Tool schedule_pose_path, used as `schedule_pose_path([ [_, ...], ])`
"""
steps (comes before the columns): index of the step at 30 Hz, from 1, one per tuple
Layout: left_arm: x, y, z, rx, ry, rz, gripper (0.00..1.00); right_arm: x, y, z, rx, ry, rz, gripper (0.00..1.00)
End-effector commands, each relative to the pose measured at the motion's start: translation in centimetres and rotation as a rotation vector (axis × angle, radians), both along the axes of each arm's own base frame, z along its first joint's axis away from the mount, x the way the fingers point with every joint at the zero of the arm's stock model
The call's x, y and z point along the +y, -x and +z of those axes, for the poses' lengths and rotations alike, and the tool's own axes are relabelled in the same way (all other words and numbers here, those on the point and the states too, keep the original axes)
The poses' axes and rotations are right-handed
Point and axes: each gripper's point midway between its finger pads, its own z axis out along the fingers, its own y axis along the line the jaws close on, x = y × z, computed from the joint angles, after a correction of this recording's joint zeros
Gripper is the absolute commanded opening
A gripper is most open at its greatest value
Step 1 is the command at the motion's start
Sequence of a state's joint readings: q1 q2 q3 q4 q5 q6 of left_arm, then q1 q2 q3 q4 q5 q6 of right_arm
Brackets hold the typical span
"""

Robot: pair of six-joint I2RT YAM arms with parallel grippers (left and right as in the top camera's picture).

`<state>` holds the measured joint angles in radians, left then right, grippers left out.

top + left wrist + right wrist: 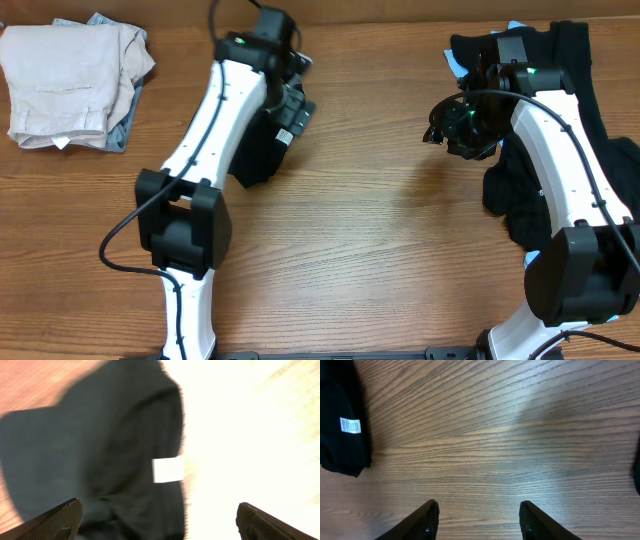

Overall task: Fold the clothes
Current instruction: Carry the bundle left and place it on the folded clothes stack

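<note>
A white label [167, 470] is sewn on the black garment [255, 155]. In the right wrist view the label carries fine print too small to read, and in the blurred left wrist view it is blown out to a blank patch. The desk [380, 250] is brown wood grain with a pale band of glare. A folded beige stack [65, 85] sits in the upper left of the overhead frame, and a heap of black clothes [585, 50] runs along the right edge. The left arm [215, 130] reaches up from the bottom edge. Its left fingers [55, 522] are spread wide and empty above the garment, which lies left of centre. The right arm [560, 150] bends back toward centre, and the right fingers [417, 522] are parted over bare wood, holding nothing.
</note>
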<state>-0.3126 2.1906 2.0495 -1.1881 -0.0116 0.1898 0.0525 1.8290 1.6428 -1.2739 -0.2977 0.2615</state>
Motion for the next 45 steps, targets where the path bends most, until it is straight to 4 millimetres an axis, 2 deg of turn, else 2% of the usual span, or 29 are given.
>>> schedule_pose_path([
  [1, 0.5, 0.8, -2.6, 0.038, -0.053, 0.050, 1.00, -0.4, -0.3, 0.6, -0.026, 0.013, -0.003, 0.55],
  [9, 1.4, 0.9, -5.7, 0.040, -0.076, 0.096, 1.00, -0.4, -0.3, 0.6, -0.025, 0.013, -0.003, 0.55],
  [16, 2.3, 1.0, -6.9, 0.030, -0.123, 0.100, 0.99, -0.3, -0.2, 0.5, -0.022, 0.013, -0.002, 0.56],
  [25, 3.0, 1.6, -8.2, 0.050, -0.162, 0.101, 0.93, -0.3, -0.1, 0.5, -0.017, 0.012, -0.002, 0.56],
  [35, 3.2, 2.4, -12.2, 0.132, -0.200, 0.069, 0.93, -0.3, 0.2, 0.5, -0.006, 0.013, -0.001, 0.55],
  [39, 4.3, 2.1, -12.6, 0.114, -0.260, 0.107, 0.83, -0.3, 0.2, 0.5, -0.006, 0.013, -0.001, 0.56],
  [45, 6.4, 0.8, -11.8, 0.042, -0.374, 0.135, 0.36, -0.3, 0.2, 0.5, -0.006, 0.013, -0.001, 0.55],
])
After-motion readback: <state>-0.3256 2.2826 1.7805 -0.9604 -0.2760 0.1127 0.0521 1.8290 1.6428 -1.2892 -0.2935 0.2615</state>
